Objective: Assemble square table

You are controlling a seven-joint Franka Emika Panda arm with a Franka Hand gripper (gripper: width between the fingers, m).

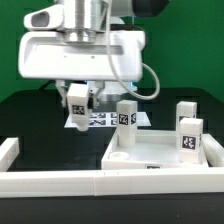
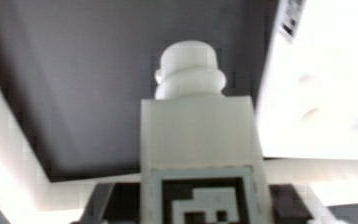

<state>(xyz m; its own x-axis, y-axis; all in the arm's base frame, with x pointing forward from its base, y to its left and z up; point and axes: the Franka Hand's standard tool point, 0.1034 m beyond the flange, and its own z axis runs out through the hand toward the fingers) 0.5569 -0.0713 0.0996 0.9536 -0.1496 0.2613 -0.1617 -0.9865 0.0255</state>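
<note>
My gripper (image 1: 80,94) is shut on a white block leg (image 1: 76,108) and holds it off the table, above the marker board (image 1: 104,121), to the exterior view's left of the square slab (image 1: 150,153). The slab lies rim-up at the front right. Three legs stand on it: one at its back left corner (image 1: 126,116), one at the back right (image 1: 186,112), one at the front right (image 1: 191,136). In the wrist view the held leg (image 2: 197,130) fills the middle, its screw tip (image 2: 190,62) pointing away and its tag between the dark fingers (image 2: 123,203) of the gripper (image 2: 202,207).
A long white rail (image 1: 60,182) runs along the front of the black table and turns up at the exterior view's left (image 1: 8,150). A green wall stands behind. In the wrist view a blurred white surface (image 2: 332,90) lies beside the leg.
</note>
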